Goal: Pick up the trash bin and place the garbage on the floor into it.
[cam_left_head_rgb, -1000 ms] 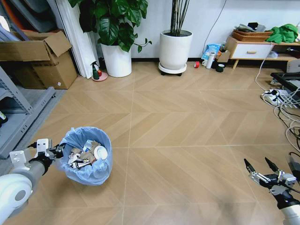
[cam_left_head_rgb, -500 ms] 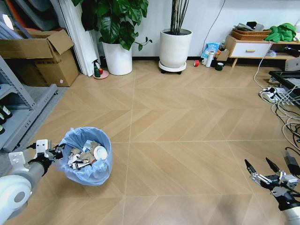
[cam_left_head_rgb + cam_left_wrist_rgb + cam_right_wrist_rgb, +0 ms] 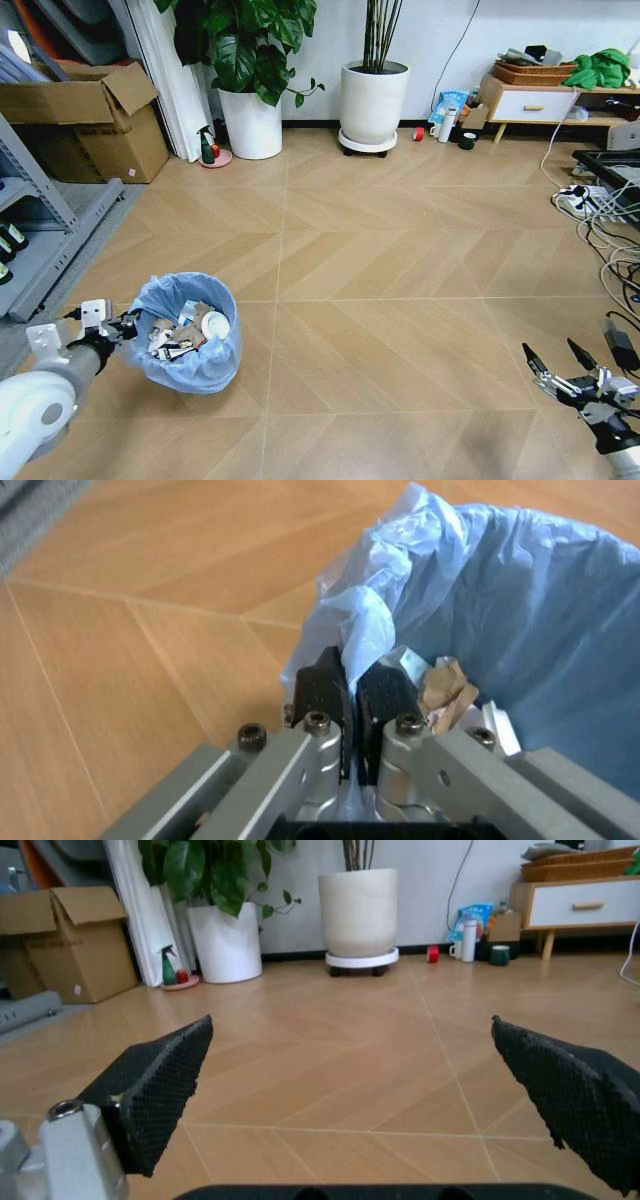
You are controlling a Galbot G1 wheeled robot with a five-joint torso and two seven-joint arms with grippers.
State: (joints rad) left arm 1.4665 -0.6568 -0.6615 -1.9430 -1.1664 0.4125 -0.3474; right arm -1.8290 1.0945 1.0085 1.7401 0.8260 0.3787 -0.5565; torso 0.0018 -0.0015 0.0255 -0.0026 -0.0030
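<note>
The trash bin [image 3: 186, 332], lined with a crinkled light-blue bag, stands at the lower left of the head view. The garbage [image 3: 186, 330] lies inside it: crumpled paper, printed wrappers and a white disc. My left gripper [image 3: 127, 325] is at the bin's left rim, shut on the rim and bag. In the left wrist view the black pads [image 3: 322, 690] pinch the blue bag of the trash bin [image 3: 520, 607], with a brown scrap of garbage [image 3: 445, 690] just inside. My right gripper [image 3: 558, 357] hovers open at the lower right over bare floor [image 3: 380, 290]. Its spread fingertips [image 3: 160, 1080] frame open floor [image 3: 340, 1057].
Two large white plant pots [image 3: 374, 104] stand by the far wall, with a green spray bottle [image 3: 205, 148] beside the left one. A cardboard box [image 3: 85, 120] and metal shelving [image 3: 40, 240] line the left. Cables and a power strip [image 3: 590, 205] lie at the right.
The head view has shifted slightly, so the room sits a little differently in the picture. The left gripper stays clamped on the bin's rim and the right gripper stays open.
</note>
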